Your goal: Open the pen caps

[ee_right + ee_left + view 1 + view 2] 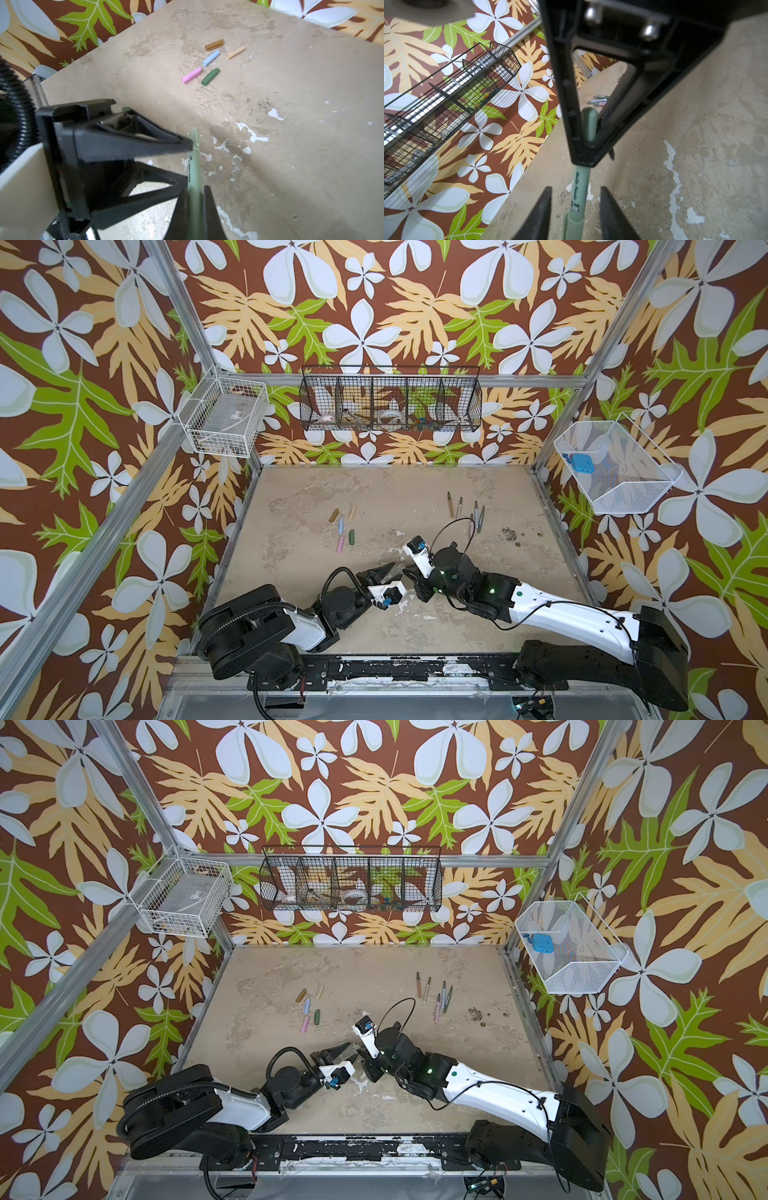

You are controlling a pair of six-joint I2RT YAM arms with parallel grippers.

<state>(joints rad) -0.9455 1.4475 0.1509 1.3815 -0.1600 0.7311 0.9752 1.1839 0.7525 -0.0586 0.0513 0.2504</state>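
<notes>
Blocking one another in both top views, the left gripper [392,572] and right gripper [409,572] meet tip to tip near the front of the worn, chipped beige table [374,489]. The pen between them cannot be made out there. The wrist views show it: a slim, matte light green pen [194,166] with dark print along its barrel. The right gripper's black wedge-shaped fingers [208,207] are clamped on the barrel, whose near end is cut off by the frame. The clipped cap [572,226] is on the pen, between the left gripper's fingers [539,218], which stand apart with a gap on each side. Five loose caps [211,58], stubby plastic tubes, lie left of the table's middle. The uncapped pens [467,510] lie toward the back right, small and blurred.
</notes>
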